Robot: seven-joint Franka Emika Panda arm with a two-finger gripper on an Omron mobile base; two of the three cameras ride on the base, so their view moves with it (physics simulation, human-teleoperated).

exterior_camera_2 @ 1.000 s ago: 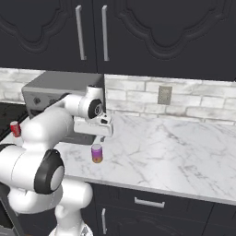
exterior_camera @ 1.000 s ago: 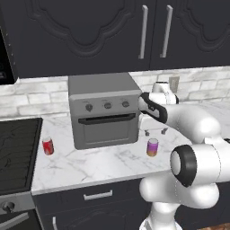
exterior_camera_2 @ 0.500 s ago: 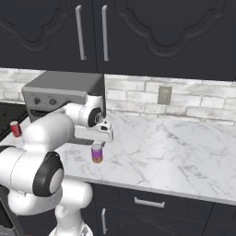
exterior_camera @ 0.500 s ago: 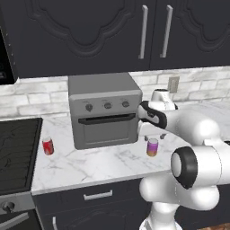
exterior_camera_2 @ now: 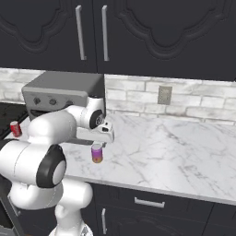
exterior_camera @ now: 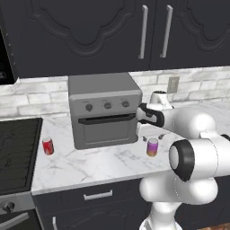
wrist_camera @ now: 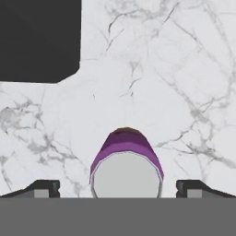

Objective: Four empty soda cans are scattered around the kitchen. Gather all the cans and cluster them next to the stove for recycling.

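The gripper hangs just above a purple soda can with its fingers spread wide; in the hand view the two dark fingertips stand well out to either side of the can's silver top, touching nothing. The purple can stands upright on the white marble counter, near its front edge, just to the right of the grey toaster oven and a little nearer than the oven's front face. From the right base view the same can sits under the gripper, with open marble counter stretching away to the right.

A red soda can stands upright on the counter to the left of the toaster oven, close beside the right edge of the black stove; it also appears at the far left of the right base view. Dark upper cabinets and a pale brick backsplash with a wall outlet run behind the counter
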